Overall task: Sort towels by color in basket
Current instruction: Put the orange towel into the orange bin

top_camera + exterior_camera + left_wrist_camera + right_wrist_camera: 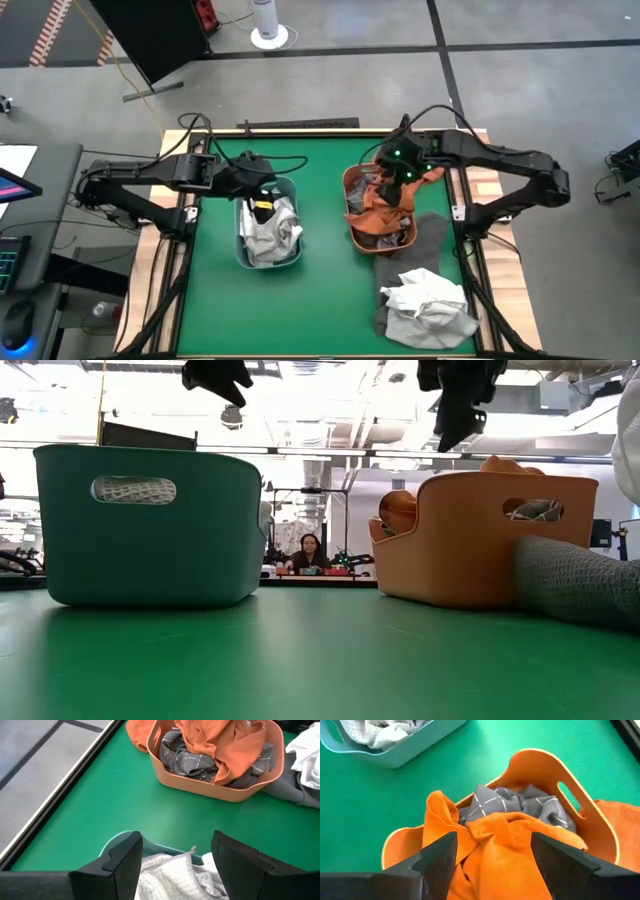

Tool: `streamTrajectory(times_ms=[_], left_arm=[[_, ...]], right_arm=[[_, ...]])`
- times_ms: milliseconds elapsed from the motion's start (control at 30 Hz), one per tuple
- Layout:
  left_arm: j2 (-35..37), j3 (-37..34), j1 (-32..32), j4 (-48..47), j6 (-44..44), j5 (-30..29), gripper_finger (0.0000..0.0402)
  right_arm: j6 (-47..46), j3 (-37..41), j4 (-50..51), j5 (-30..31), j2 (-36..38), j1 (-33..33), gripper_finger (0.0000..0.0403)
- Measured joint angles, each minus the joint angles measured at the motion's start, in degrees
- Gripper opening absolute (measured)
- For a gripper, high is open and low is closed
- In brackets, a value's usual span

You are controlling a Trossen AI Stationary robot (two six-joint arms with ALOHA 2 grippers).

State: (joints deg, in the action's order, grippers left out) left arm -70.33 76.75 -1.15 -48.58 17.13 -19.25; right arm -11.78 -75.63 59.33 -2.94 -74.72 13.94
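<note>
Rust-orange towel point(505, 855) is draped over the orange basket point(600, 827) right under the right claw point(492, 855), fingers apart, empty. Left claw point(175, 862) gapes over the teal basket point(290, 262); white towel point(428, 298) on the worktop point(320, 230) sits nearest the right arm.

Around the green table top point(320, 300) the floor point(520, 90) is grey concrete crossed by dark lines. At far left a black panel point(150, 35) stands tilted beside a strip of red-and-white striped tape point(50, 30). A white cylinder on a round base point(267, 25), perhaps a fan or heater, stands at the far middle. At near left a desk point(40, 250) carries a lit screen and a keyboard. Beyond the table, a person point(309, 552) sits at a cluttered bench under bright ceiling lights point(330, 420).
</note>
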Motion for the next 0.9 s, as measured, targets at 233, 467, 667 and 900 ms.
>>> streamTrajectory(times_ms=[233, 467, 667, 900], left_arm=[[0.0, 0.0, -0.3, 0.0, 1.4, 0.0, 0.0224], [0.0, 0.0, -0.4, 0.1, 0.4, -0.4, 0.0224], [0.0, 0.0, 0.9, 0.2, 0.4, 0.4, 0.0224], [-0.1, 0.0, 1.3, 0.1, 1.3, 0.8, 0.0224]], right_arm=[[-2.6, 10.5, -3.8, 5.2, 0.2, -4.3, 0.0297], [-4.3, 21.5, -11.8, 6.2, -4.5, -5.2, 0.0297], [-3.2, 20.4, -10.3, 6.2, -10.3, -5.2, 0.0297], [-1.8, 6.5, 1.7, 7.1, -10.1, -4.8, 0.0297]])
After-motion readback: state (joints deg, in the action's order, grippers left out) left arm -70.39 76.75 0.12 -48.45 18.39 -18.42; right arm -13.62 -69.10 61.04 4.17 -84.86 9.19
